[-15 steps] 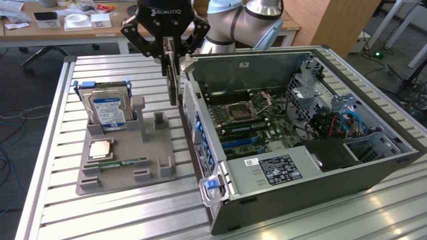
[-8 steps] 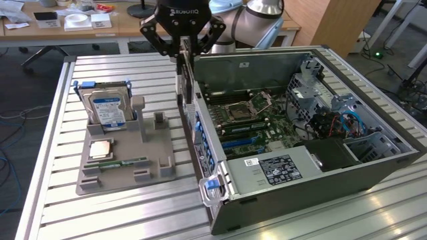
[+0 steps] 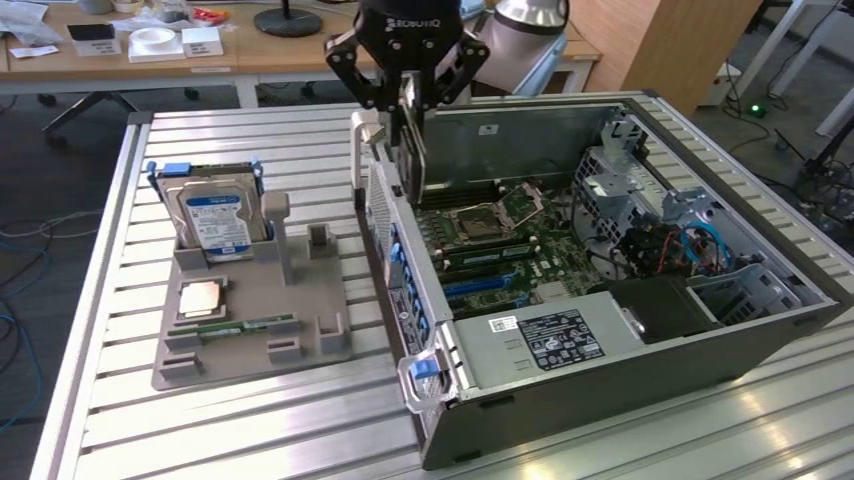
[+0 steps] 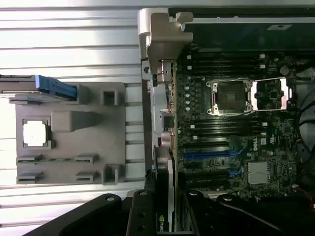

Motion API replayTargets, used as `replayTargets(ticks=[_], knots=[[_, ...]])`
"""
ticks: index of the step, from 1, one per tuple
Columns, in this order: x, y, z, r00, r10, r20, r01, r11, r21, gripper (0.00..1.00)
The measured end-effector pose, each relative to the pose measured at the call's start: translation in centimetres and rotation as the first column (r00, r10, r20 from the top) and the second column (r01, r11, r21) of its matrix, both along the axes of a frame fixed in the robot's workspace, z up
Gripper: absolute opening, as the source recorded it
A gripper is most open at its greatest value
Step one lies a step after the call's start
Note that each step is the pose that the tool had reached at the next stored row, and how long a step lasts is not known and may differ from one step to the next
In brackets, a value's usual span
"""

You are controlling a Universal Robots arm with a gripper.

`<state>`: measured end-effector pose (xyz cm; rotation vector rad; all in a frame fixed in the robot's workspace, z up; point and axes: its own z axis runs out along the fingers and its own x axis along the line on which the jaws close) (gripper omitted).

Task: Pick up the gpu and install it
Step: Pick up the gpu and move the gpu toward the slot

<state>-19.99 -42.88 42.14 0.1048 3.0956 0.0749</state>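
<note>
Gripper (image 3: pixel 406 100) is pinching gpu (image 3: pixel 408 160) by its top edge, hanging it upright over pc case (image 3: pixel 641 375). Card's prob. light, stiff, fragile; an edge hold is suiting it.

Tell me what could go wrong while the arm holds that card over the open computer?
The gpu hangs edge-down in the gripper, close to the case's rear wall; it might catch there. It may also miss the blue slot and scrape the motherboard, or slip in the pinch.
</note>
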Motion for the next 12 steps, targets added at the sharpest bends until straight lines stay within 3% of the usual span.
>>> replayTargets(ticks=[12], knots=[[5.3, 0.0, 0.01, 1.0, 0.0, -0.0001, 0.0, 1.0, 0.0043, 0.27]])
